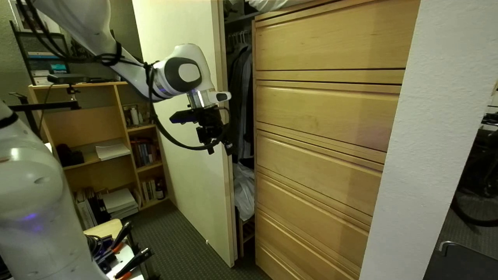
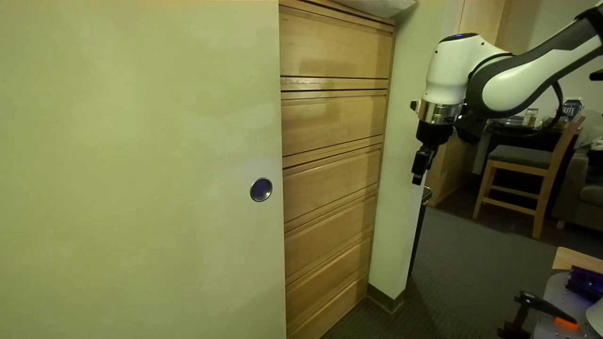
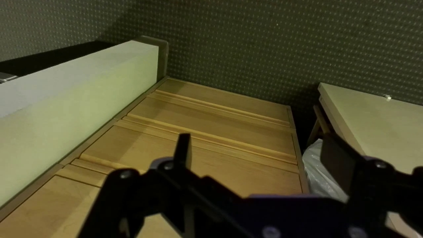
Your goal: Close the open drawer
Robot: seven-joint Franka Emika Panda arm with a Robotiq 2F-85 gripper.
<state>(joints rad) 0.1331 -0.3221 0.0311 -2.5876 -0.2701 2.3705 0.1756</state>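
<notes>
Drawer fronts [image 1: 322, 116] flush; cream door [image 1: 194, 175], pale wall [image 1: 432, 128] flanking them; gripper [image 3: 256, 145], fingers spread.

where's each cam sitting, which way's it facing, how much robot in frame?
Exterior view: apparently close beside the arm, facing bookcase, door and drawers; arm and gripper show.
Exterior view: in front of the door's round pull, angled toward drawers and chair; arm's outer part, gripper.
Wrist view: on the arm itself, looking down the drawers toward carpet; only the open gripper shows.
Both exterior views share door, drawers, arm.
</notes>
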